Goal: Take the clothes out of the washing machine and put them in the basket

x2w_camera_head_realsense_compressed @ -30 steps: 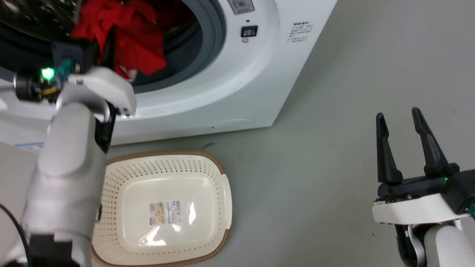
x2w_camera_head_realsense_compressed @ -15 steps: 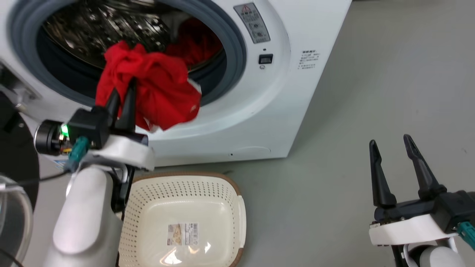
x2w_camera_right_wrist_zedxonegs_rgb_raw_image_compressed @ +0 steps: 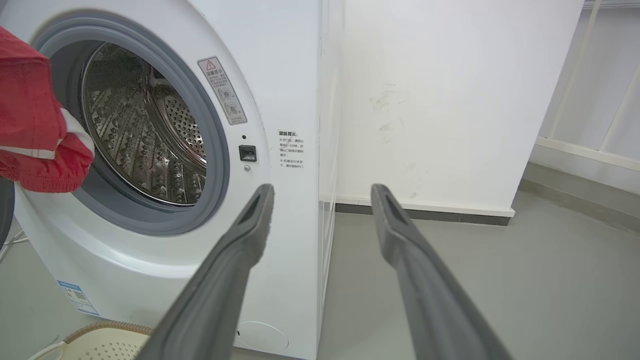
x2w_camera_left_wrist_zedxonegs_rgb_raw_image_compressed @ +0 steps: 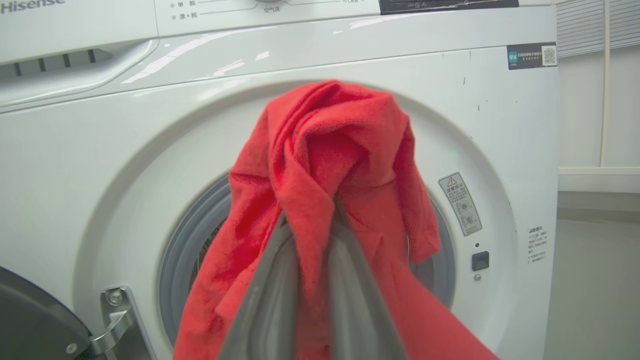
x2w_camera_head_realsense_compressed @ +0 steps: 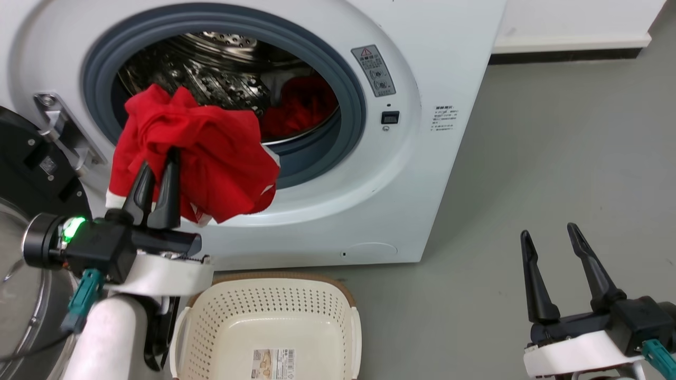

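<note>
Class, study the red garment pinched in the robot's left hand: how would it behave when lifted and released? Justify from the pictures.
Probably floppy: the red garment drapes in folds around the left hand. Likely light, since a narrow pinch seems to carry all of it. Released above the basket, it would probably slump, perhaps trailing over the rim.

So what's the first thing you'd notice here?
The bright red garment, bunched and dangling from the left gripper in front of the open washing machine. Behind it, a second red garment lies in the shiny drum. Below, the cream basket sits on the grey floor.
</note>
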